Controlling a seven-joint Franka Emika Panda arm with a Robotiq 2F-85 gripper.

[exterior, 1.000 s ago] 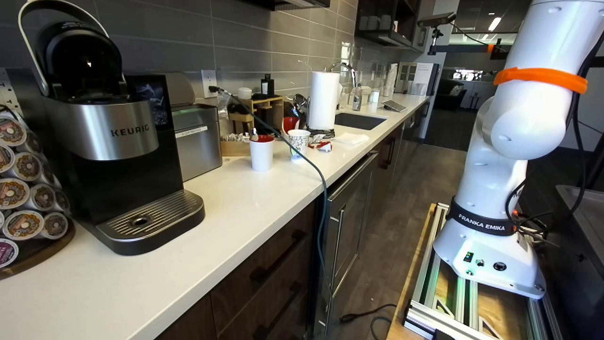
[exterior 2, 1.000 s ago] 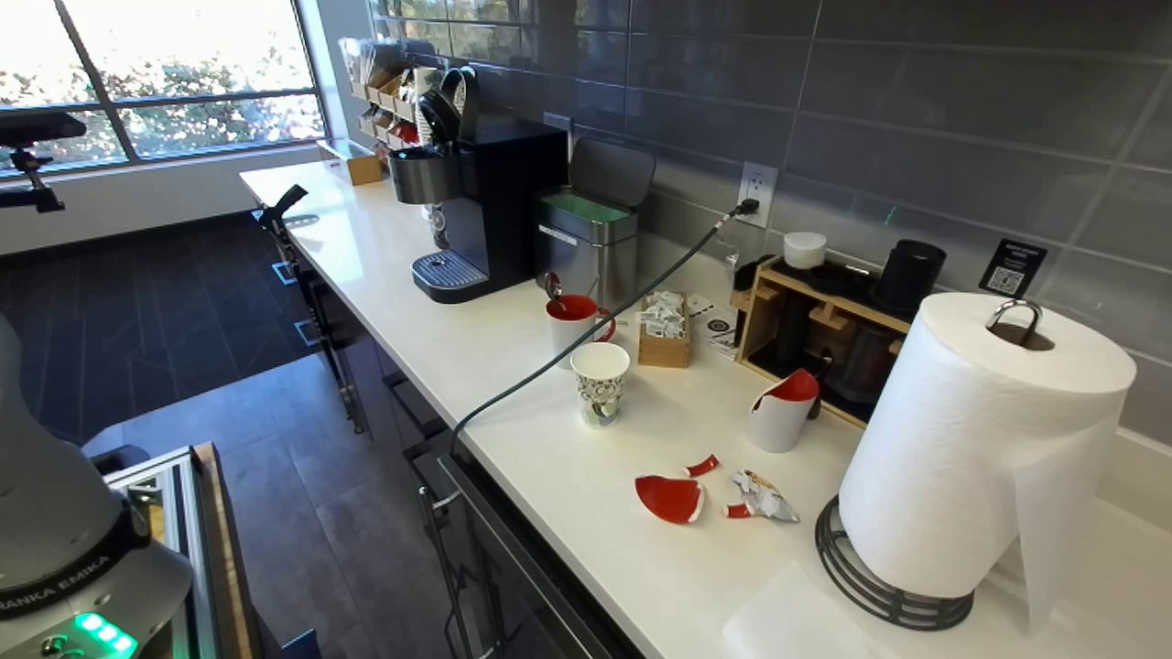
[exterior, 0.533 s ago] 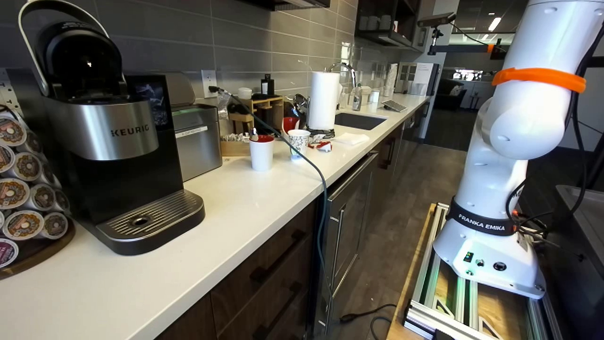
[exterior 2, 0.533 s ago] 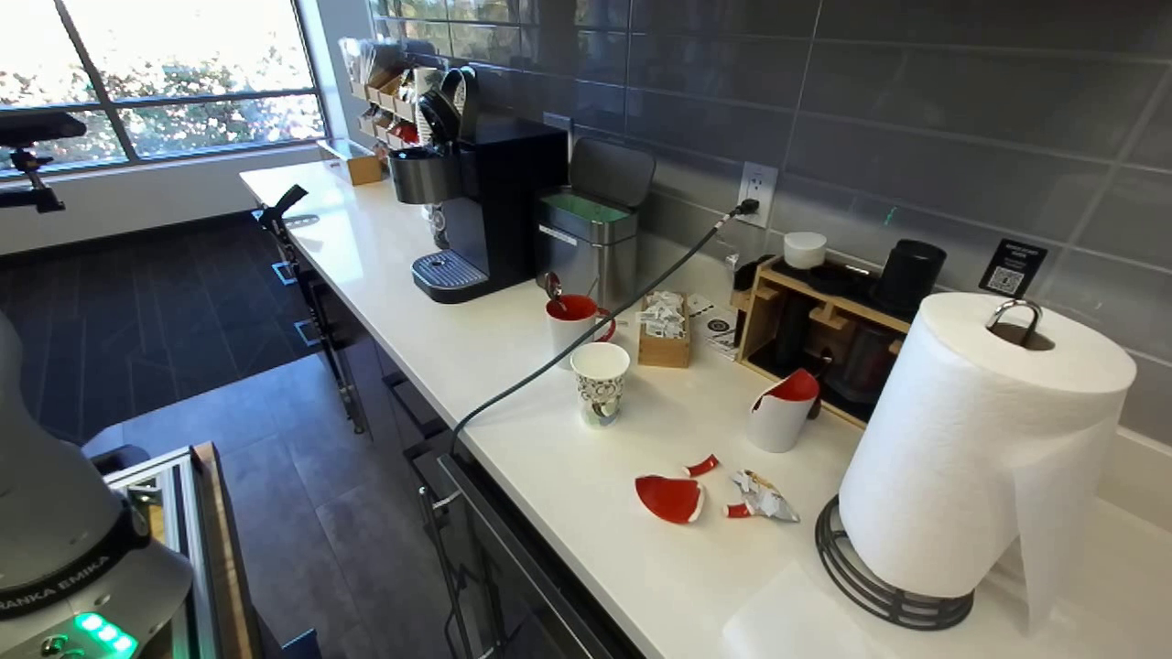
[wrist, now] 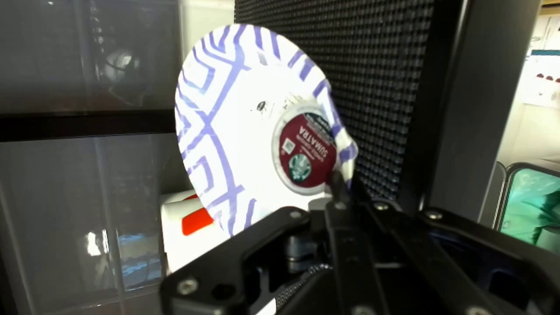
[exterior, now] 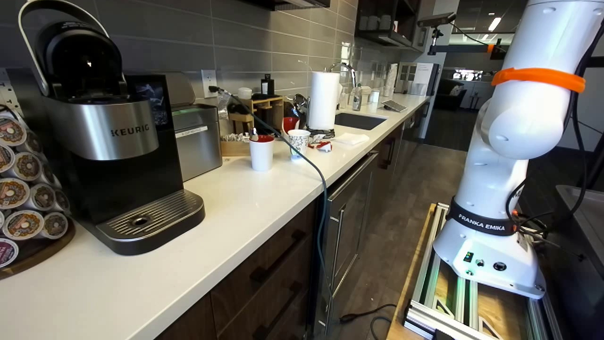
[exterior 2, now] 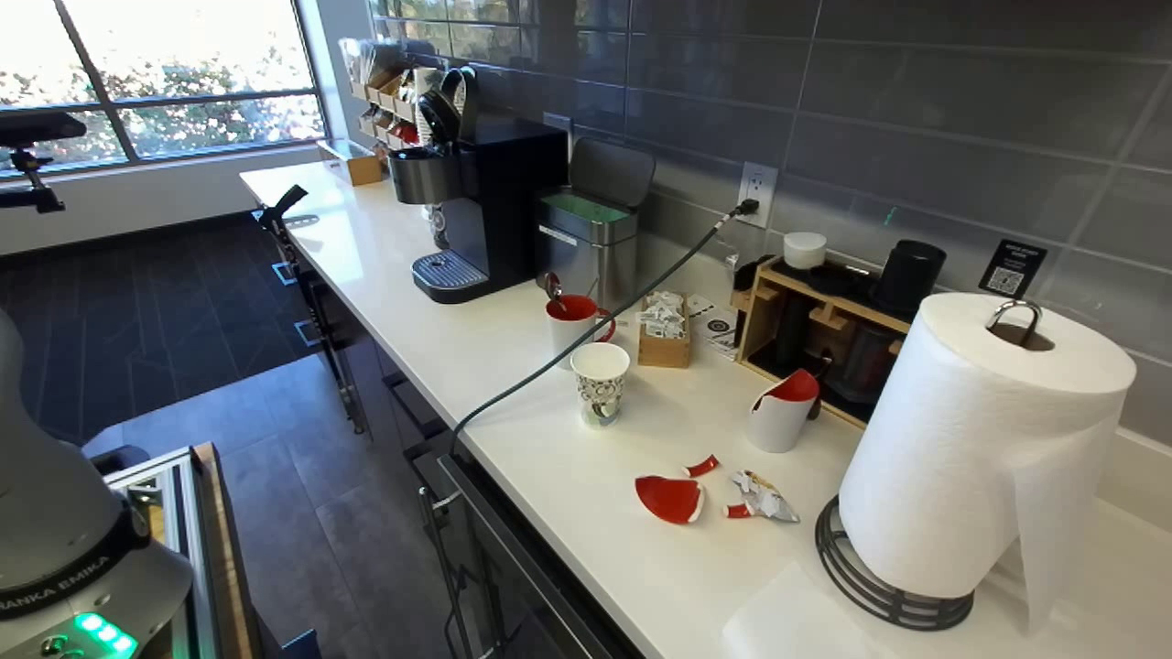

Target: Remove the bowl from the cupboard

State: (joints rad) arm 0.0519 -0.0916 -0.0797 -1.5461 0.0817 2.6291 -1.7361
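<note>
In the wrist view, the bowl (wrist: 240, 135) is white with bluish-purple lines and is tilted, its inside facing the camera. A dark red coffee pod (wrist: 306, 151) shows against its inside. My gripper (wrist: 345, 186) is shut on the bowl's rim, which looks bent at the fingertips. The bowl and gripper are out of sight in both exterior views. Of the cupboard, only a lower edge (exterior: 302, 4) shows at the top of an exterior view; I cannot tell which surfaces in the wrist view belong to it.
A black mesh panel (wrist: 372, 65) stands close beside the bowl. Grey glossy panels (wrist: 65, 183) lie on the opposite side. The counter (exterior: 236, 208) below carries a coffee machine (exterior: 118, 123), a white mug (exterior 2: 568, 334), a patterned paper cup (exterior 2: 600, 384), and a slack cable (exterior 2: 540, 366).
The visible part of the arm has shifted slightly to the left in an exterior view. The things on the counter have stayed in place.
</note>
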